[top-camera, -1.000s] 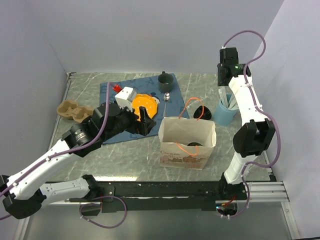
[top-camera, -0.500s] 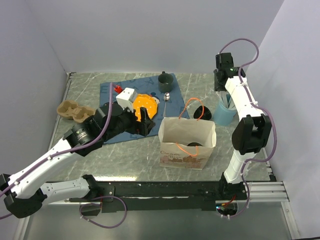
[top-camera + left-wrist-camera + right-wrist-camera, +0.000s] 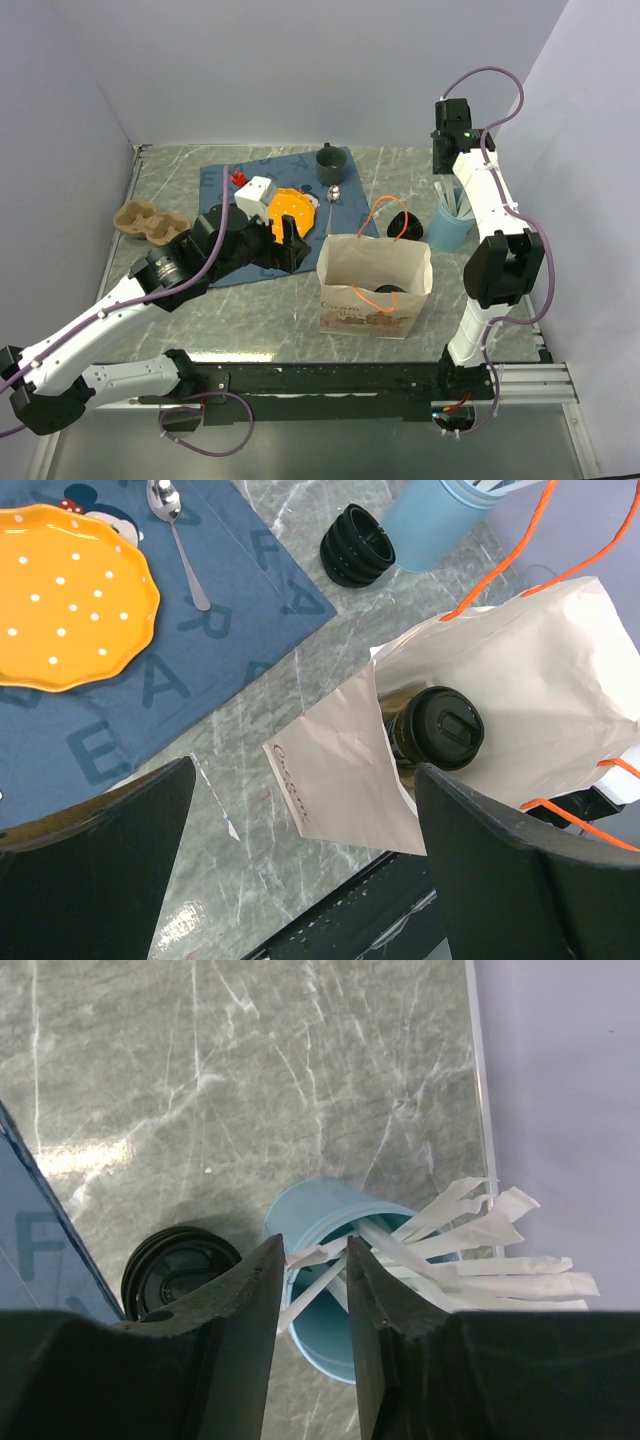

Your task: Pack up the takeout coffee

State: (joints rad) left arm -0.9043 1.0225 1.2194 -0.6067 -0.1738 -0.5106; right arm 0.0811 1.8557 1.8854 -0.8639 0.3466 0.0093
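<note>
A paper bag (image 3: 375, 280) with orange handles stands open at the centre front. A coffee cup with a black lid (image 3: 440, 727) stands inside it. My left gripper (image 3: 288, 240) is open and empty, just left of the bag; in the left wrist view (image 3: 300, 810) its jaws stand wide apart over the table and the side of the bag. My right gripper (image 3: 446, 172) hangs over a blue cup (image 3: 340, 1300) of paper-wrapped straws (image 3: 480, 1250). Its jaws stand narrowly apart with one straw end between them (image 3: 315, 1260). A stack of black lids (image 3: 180, 1275) lies beside the blue cup.
A blue mat (image 3: 225, 180) carries an orange plate (image 3: 290, 210), a spoon (image 3: 334, 192) and a dark mug (image 3: 330, 158). A cardboard cup carrier (image 3: 150, 222) sits at the left. Walls enclose the table on three sides.
My right wrist has shifted slightly above the blue cup, first left and down, then back up. My left arm has barely moved.
</note>
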